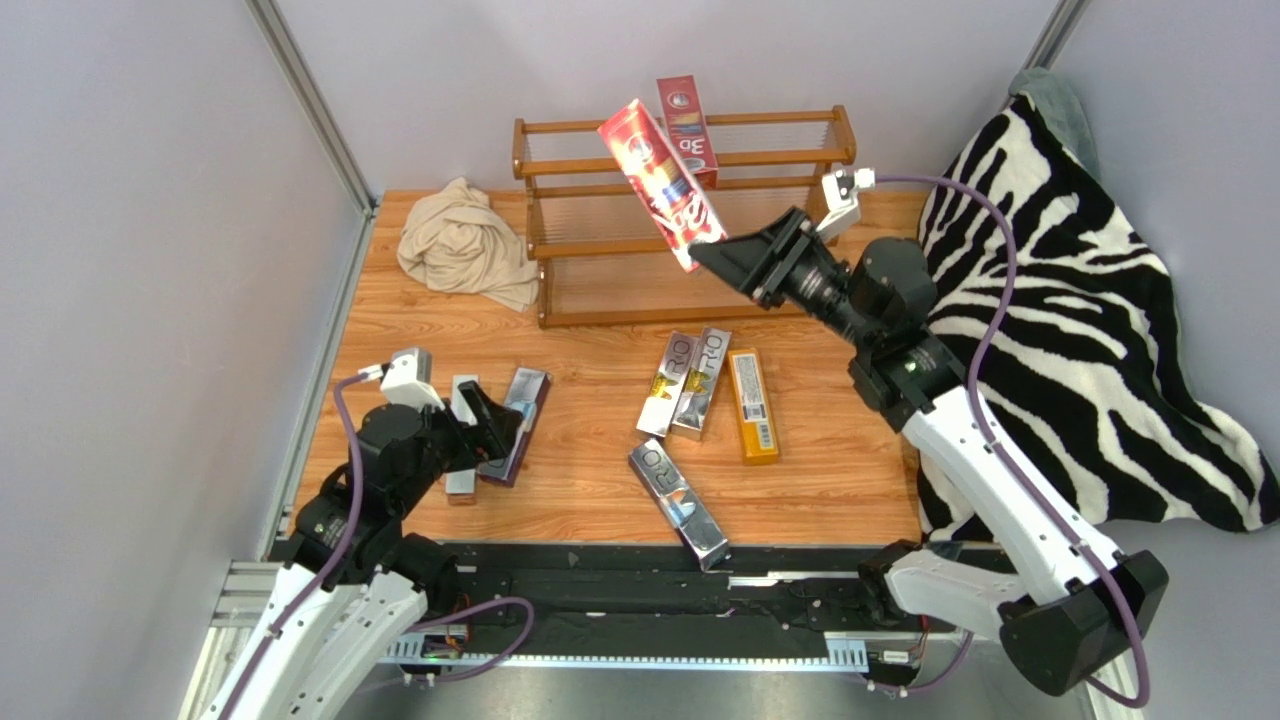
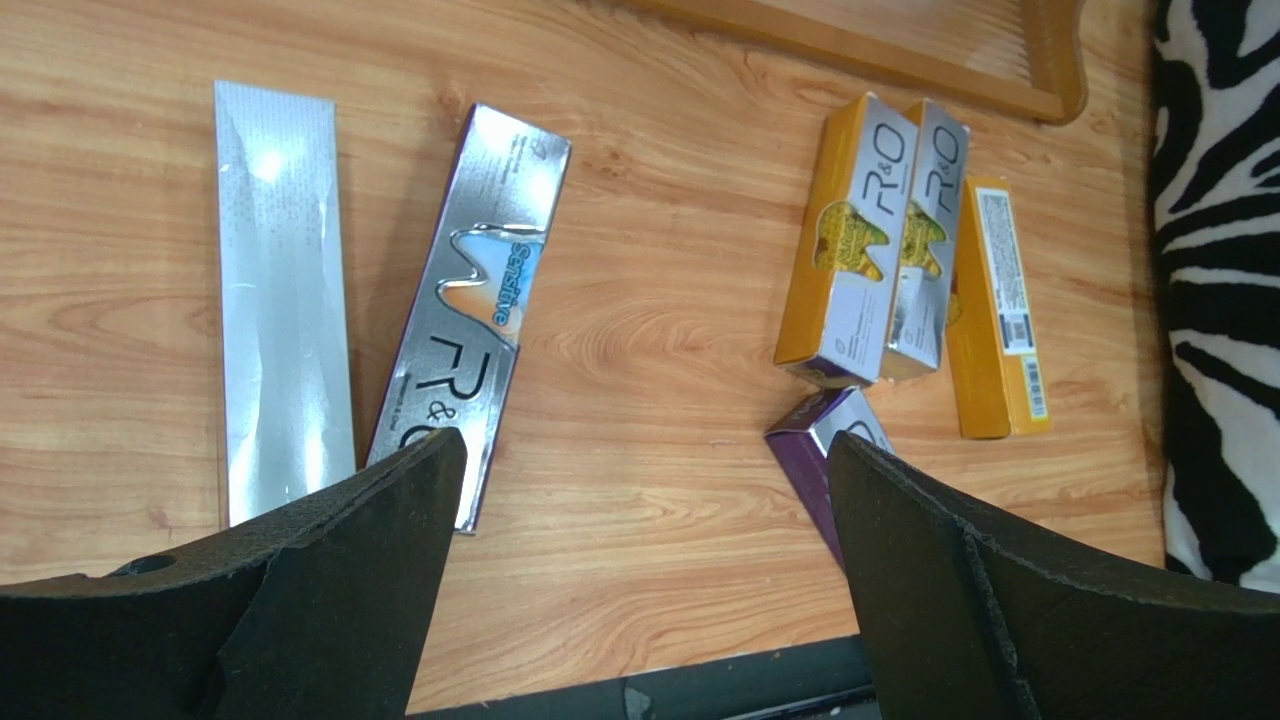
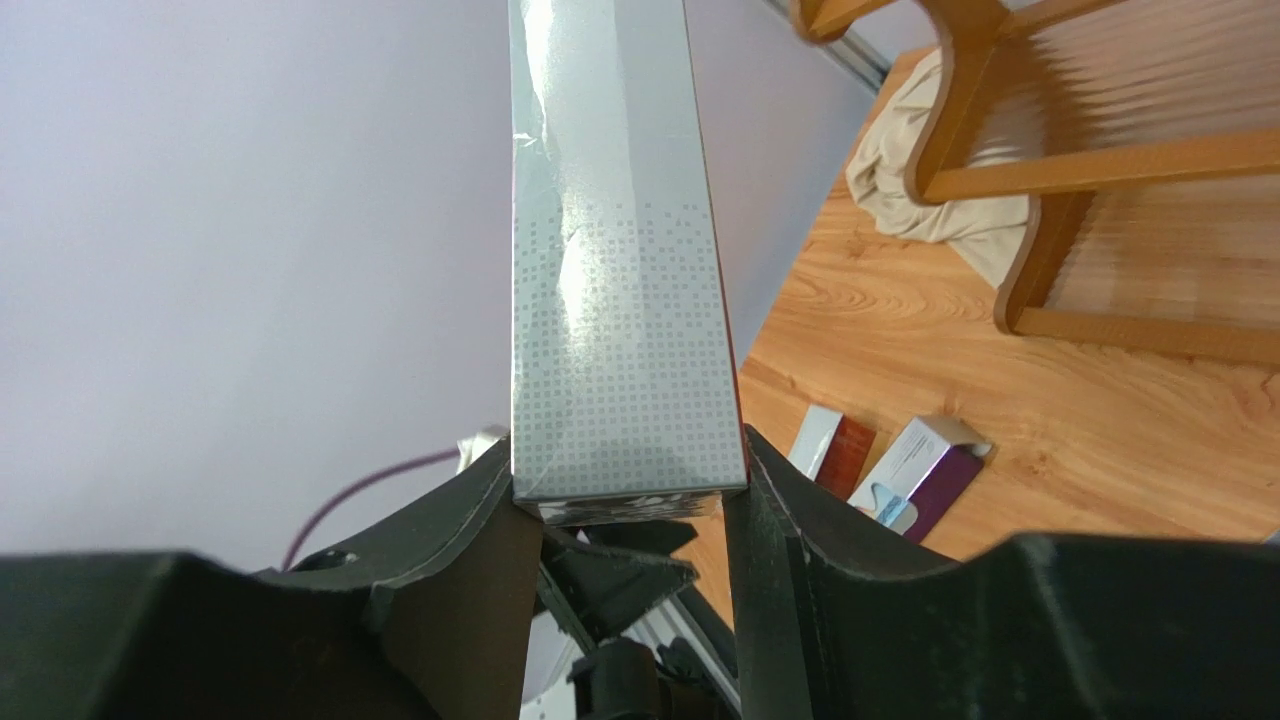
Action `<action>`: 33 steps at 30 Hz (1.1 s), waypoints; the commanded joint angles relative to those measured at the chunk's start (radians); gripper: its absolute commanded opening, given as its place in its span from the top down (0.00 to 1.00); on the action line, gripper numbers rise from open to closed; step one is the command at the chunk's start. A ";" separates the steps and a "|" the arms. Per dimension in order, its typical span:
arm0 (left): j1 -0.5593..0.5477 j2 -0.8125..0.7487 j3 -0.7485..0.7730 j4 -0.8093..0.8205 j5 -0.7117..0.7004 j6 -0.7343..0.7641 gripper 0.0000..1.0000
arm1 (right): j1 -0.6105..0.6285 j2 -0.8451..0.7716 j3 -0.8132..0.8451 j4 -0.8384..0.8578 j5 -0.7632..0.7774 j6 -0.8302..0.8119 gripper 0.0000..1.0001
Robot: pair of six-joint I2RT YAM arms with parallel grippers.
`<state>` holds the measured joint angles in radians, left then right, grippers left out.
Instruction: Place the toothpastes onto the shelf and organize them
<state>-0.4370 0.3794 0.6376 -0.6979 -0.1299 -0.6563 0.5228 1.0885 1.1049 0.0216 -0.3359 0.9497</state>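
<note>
The right gripper [image 1: 718, 255], clamped on one end of the red 3D toothpaste carton [image 1: 657, 168], holds it slanted, its free end pointing at the wooden shelf [image 1: 601, 189] close ahead.

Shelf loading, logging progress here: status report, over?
Right gripper shut on red carton, high at shelf. Left gripper open over silver cartons. One 3D carton shelved. Nothing seen blocking.

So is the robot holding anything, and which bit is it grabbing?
Yes. The right claw grips one red toothpaste carton by its bottom end, the rest sticking up in the air. The left claw is open and holds nothing.
</note>
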 commanded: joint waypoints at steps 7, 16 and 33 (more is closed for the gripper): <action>0.000 0.018 -0.027 0.070 0.029 -0.020 0.01 | -0.273 0.145 0.191 0.098 -0.158 0.170 0.89; 0.000 0.038 -0.067 0.092 0.062 -0.029 0.04 | -0.377 0.309 0.349 0.046 -0.152 0.195 0.92; 0.000 -0.016 -0.124 0.166 0.167 -0.019 0.05 | -0.434 0.542 0.388 0.138 -0.198 0.340 0.97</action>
<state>-0.4370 0.3779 0.5144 -0.5953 -0.0036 -0.6849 0.0879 1.6386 1.4319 0.0425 -0.4923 1.2499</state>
